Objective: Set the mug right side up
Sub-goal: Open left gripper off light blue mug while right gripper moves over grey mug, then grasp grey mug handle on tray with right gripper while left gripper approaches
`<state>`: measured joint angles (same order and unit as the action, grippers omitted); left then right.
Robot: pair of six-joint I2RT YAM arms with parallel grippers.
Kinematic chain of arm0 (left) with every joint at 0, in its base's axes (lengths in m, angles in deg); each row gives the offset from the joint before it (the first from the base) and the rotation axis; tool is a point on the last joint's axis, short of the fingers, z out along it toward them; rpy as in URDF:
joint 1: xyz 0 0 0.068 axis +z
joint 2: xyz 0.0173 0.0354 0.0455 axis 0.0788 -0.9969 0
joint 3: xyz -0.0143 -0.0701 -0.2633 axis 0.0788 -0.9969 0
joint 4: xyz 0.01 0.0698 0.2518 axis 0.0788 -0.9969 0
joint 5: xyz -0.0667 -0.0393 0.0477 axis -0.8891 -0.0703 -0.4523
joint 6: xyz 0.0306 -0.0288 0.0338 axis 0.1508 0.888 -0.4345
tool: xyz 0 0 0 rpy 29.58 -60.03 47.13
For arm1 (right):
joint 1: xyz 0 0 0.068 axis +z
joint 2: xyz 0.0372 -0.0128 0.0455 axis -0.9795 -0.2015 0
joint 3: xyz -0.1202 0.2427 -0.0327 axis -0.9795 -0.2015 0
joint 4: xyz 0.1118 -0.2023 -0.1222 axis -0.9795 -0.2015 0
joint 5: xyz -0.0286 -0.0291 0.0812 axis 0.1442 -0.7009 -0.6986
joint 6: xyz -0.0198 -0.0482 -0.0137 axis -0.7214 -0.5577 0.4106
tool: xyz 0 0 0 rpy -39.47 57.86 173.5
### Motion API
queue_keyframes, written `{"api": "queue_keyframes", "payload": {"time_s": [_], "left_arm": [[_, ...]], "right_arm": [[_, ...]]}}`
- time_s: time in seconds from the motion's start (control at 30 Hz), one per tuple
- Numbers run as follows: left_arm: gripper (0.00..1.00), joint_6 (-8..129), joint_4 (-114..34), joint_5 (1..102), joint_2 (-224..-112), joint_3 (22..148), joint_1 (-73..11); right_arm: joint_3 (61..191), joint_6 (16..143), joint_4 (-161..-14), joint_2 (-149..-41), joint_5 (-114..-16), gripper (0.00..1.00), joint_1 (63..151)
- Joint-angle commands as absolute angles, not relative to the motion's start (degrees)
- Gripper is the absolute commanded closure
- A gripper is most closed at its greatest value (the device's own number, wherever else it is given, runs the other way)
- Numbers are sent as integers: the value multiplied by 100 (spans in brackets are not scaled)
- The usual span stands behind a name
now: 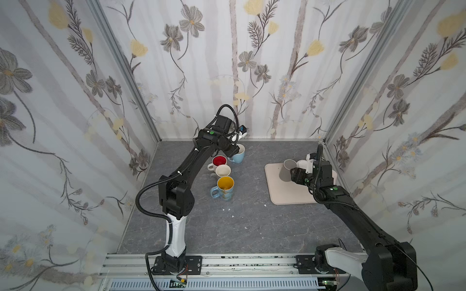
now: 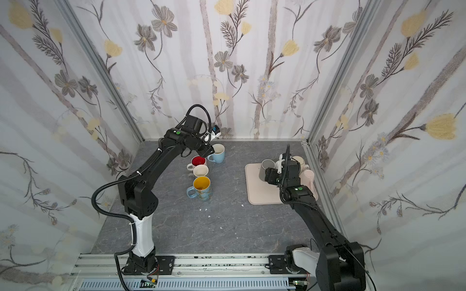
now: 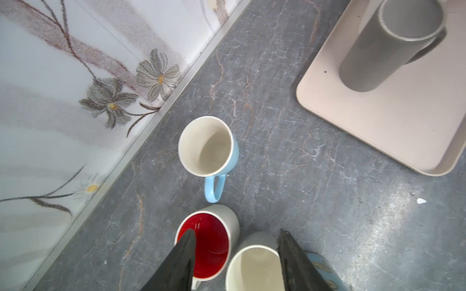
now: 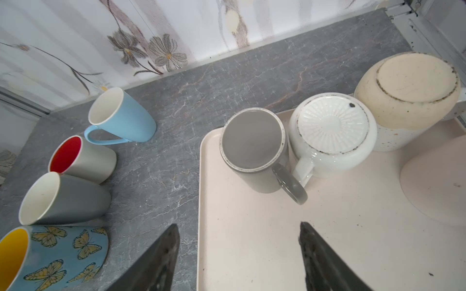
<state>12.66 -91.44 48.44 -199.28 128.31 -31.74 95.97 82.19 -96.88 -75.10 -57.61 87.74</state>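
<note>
A grey mug (image 4: 254,148) stands upside down at the far-left corner of the beige tray (image 4: 252,252), and it shows in both top views (image 1: 287,170) (image 2: 266,168). Its handle (image 4: 290,186) points toward my right gripper (image 4: 239,224), which hovers open just short of it over the tray edge, with nothing between the fingers. My left gripper (image 3: 237,231) is open above the red-lined mug (image 3: 206,244) and the cream-lined mug (image 3: 254,269), holding nothing. The light blue mug (image 3: 209,148) stands upright just beyond it.
Upside down on the tray to the right of the grey mug are a white mug (image 4: 332,131), a speckled cream mug (image 4: 411,90) and a pink one (image 4: 438,181). A butterfly mug with a yellow inside (image 1: 224,187) ends the upright row. The back wall (image 3: 75,75) is close to the blue mug.
</note>
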Motion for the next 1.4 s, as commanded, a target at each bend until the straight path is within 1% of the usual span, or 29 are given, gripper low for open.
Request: {"api": "queue_keyframes", "payload": {"time_s": [0.0,0.07,0.23,0.4,0.7,0.9,1.17,1.3,1.37], "left_arm": [[48,1872,-8234,4921,-19469,12065,-3503],[48,2265,-7848,4963,-19209,11524,-3834],[48,2959,-6554,4709,-18728,10113,-4637],[48,3408,-5836,4593,-18679,9423,-5134],[47,3590,-5700,4605,-18736,9177,-5383],[47,3657,-5555,4554,-18633,8980,-5412],[46,3637,-5481,4626,-18548,8778,-5415],[46,3635,-5472,4631,-18573,8786,-5417],[46,3640,-5472,4622,-18575,8795,-5415]], "right_arm": [[9798,8040,-9810,-7909,-6221,25,8568],[9943,8008,-9811,-8199,-6524,25,8458],[10232,7960,-9753,-8764,-6795,26,8401],[10438,7937,-9744,-9127,-6889,26,8400],[10648,7694,-9834,-9452,-6403,25,8396],[10875,7685,-9966,-9800,-6787,26,8405],[10832,7785,-10051,-9815,-7095,32,8581],[10830,7759,-10194,-9817,-6756,33,8798],[10859,7750,-10286,-10017,-6469,33,8878]]}}
